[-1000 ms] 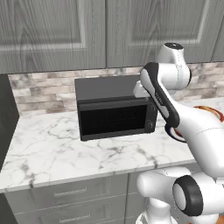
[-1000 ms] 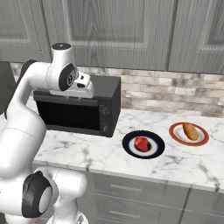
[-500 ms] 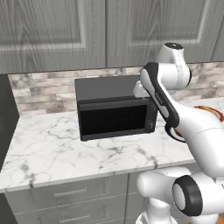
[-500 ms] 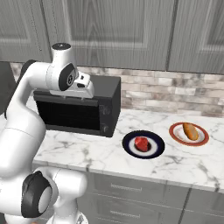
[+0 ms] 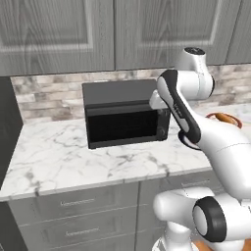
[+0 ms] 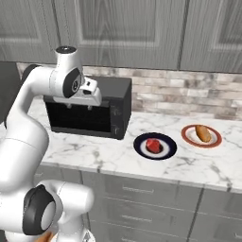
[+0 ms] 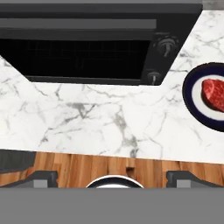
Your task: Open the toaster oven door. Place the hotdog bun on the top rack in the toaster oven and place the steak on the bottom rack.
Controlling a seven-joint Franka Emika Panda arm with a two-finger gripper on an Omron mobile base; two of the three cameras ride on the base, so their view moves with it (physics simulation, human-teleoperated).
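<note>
The black toaster oven [image 5: 125, 115] stands against the back wall, and its door [image 6: 80, 118] is upright and shut. My gripper [image 6: 80, 107] hovers open just in front of the door's top edge, holding nothing. In the hand view the door [image 7: 74, 52] shows across the top, with its grey handle bar [image 7: 78, 24] and two knobs [image 7: 166, 46] to its right; the fingertips [image 7: 41, 177] stand wide apart. Only a faint grid shows through the dark glass, so the racks cannot be told apart. The steak [image 6: 152, 145] lies on a dark blue plate [image 6: 142, 151]. The hotdog bun [image 6: 203, 133] rests on an orange-rimmed plate [image 6: 189, 137].
Grey wall cabinets [image 5: 112, 29] hang above the oven, over a brick backsplash [image 6: 189, 92]. Bare marble counter [image 5: 59, 157] stretches left of and in front of the oven. The counter's front edge [image 6: 142, 177] runs above grey drawers. A dark tall unit [image 5: 7, 127] borders the counter on the left.
The fingers have spread wider apart. I have moved back from the counter, arm and all; the oven and both plates stay where they were.
</note>
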